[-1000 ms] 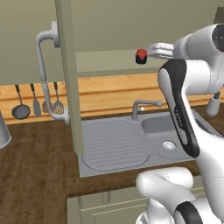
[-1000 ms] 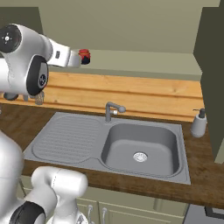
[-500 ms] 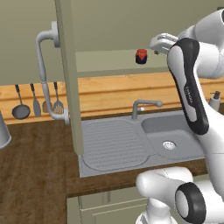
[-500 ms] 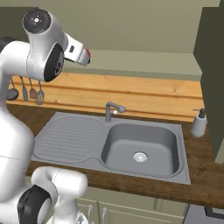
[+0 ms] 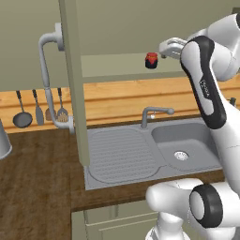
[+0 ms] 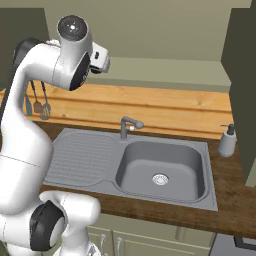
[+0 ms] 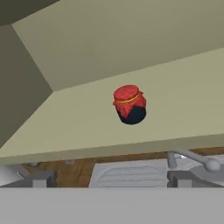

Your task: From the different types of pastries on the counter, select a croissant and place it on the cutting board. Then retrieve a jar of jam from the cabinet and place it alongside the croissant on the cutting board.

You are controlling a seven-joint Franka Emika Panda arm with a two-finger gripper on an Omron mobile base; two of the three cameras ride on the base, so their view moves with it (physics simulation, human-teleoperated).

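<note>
Jam jar (image 7: 130, 104) sits upright on the open cabinet shelf (image 7: 183, 92) above the sink (image 5: 185, 143), alone, back from the front lip. Gripper (image 7: 109, 179) hangs just short of the shelf edge w/ fingers spread wide, nothing held, jar well apart from them. Risks, my read: coming in too low would clip the shelf lip; a push w/o closing could shove the jar deeper or tip it. Hand view gives the jar's red cloth lid and dark body; left base view shows the open door (image 5: 75, 93) near the arm's path; right base view adds a soap bottle (image 6: 227, 141).
</note>
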